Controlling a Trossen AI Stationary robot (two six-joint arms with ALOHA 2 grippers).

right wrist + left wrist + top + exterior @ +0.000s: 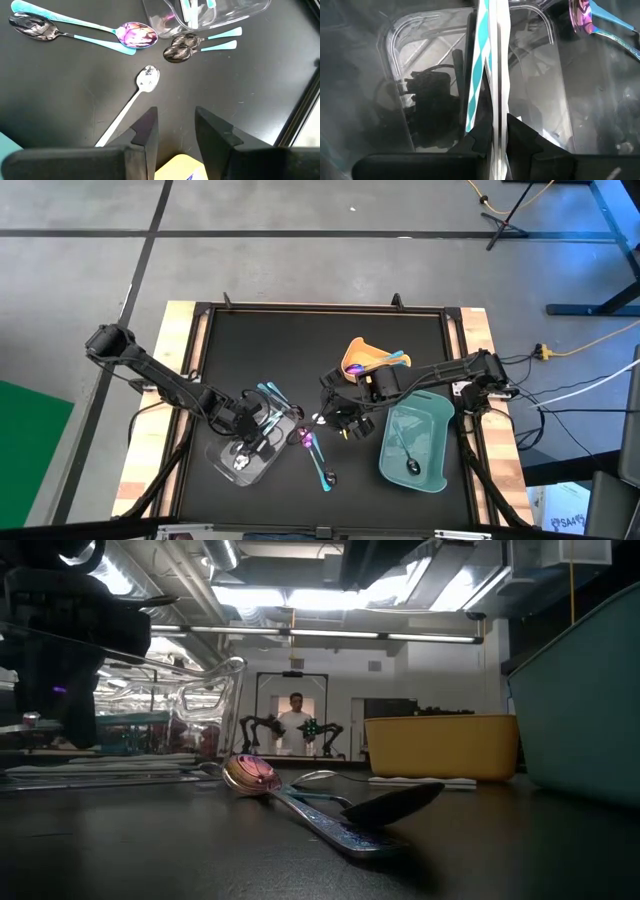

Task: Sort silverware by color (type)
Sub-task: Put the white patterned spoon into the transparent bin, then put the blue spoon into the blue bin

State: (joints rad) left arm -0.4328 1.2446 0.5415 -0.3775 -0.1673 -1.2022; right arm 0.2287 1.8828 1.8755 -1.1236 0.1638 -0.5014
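The sorting is judged partly done. On the black table [230, 340] three trays are set out: the teal tray [432, 472] at the right holds one dark-headed spoon [411, 464], the yellow tray [364, 352] at the back holds iridescent and teal-handled pieces, and the clear tray [228, 463] at the left holds at least one silver item. Over the clear tray, the left claw [496, 141] is seen clamped on thin silver and teal handles [489, 60]. The right claw [176, 131] hangs open and empty above a silver spoon [146, 81]. Loose on the table, an iridescent spoon [136, 34] and three dark-headed spoons [181, 46] are left unsorted.
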